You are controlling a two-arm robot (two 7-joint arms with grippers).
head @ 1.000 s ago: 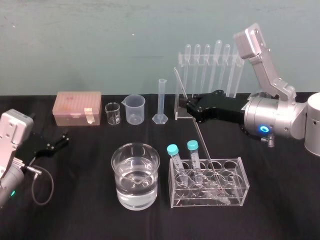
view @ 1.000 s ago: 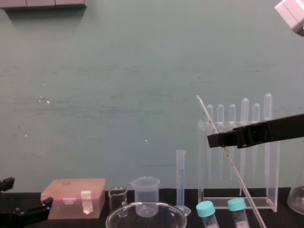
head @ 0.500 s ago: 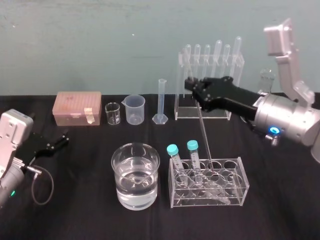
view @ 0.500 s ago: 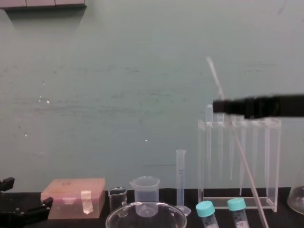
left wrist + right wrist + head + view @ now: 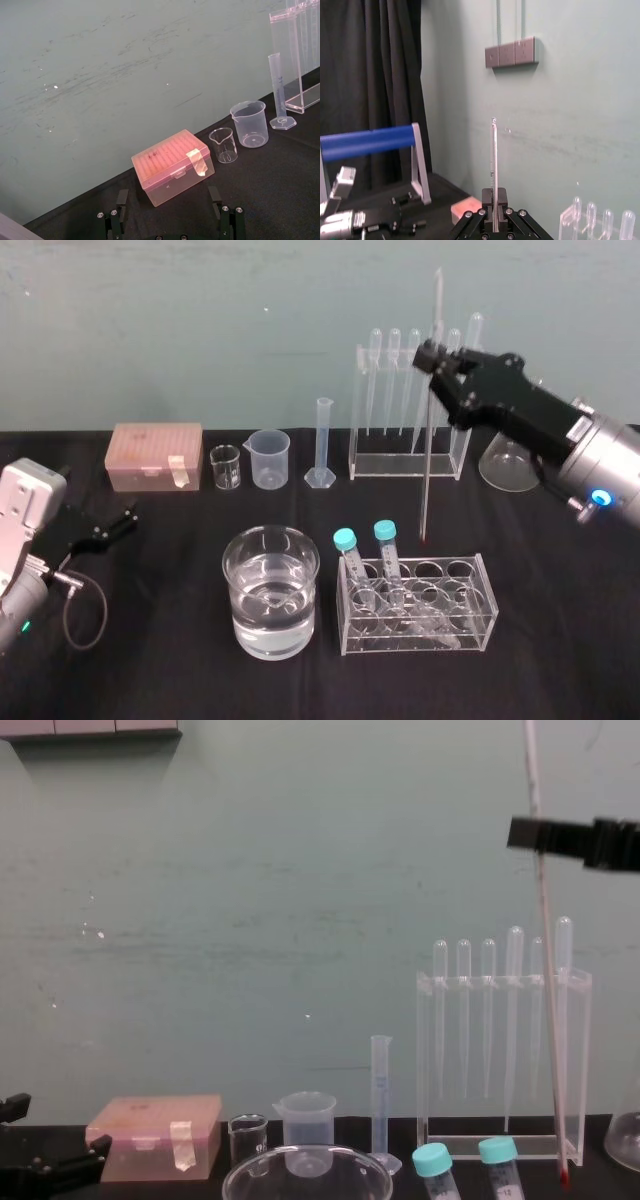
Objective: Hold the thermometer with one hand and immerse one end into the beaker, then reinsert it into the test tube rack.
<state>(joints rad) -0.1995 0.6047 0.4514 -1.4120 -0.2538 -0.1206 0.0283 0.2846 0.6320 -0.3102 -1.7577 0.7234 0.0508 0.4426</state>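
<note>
The long black right gripper point(image 5: 445, 365), on its silver wrist, pinches the very long, thin, whitish glass thermometer point(image 5: 428, 455) about a third of the way down from its top. In the right wrist view its fingers point(image 5: 486, 200) lie closed flat against the glass. The thermometer hangs almost upright, red tip down. The tip appears free of the holes of the low clear acrylic test tube rack point(image 5: 470, 635) and sits just at the rack's 12 o'clock.

It looks light, stiff, slick and easily snapped, so a gentle pinch high up suits it, though the long lower part may swing.

The wide clear glass beaker point(image 5: 270, 640), part full of water, stands at the rack's 9 o'clock. Two teal-capped tubes point(image 5: 345, 538) rise between the tip and the beaker, and the tip would likely need to pass over them. The tall clear pipette stand point(image 5: 400, 468) is close behind the thermometer, at 12 o'clock. The left gripper point(image 5: 112, 524) is held still with fingers spread above the black table point(image 5: 160, 660), at the beaker's 9 o'clock.
</note>
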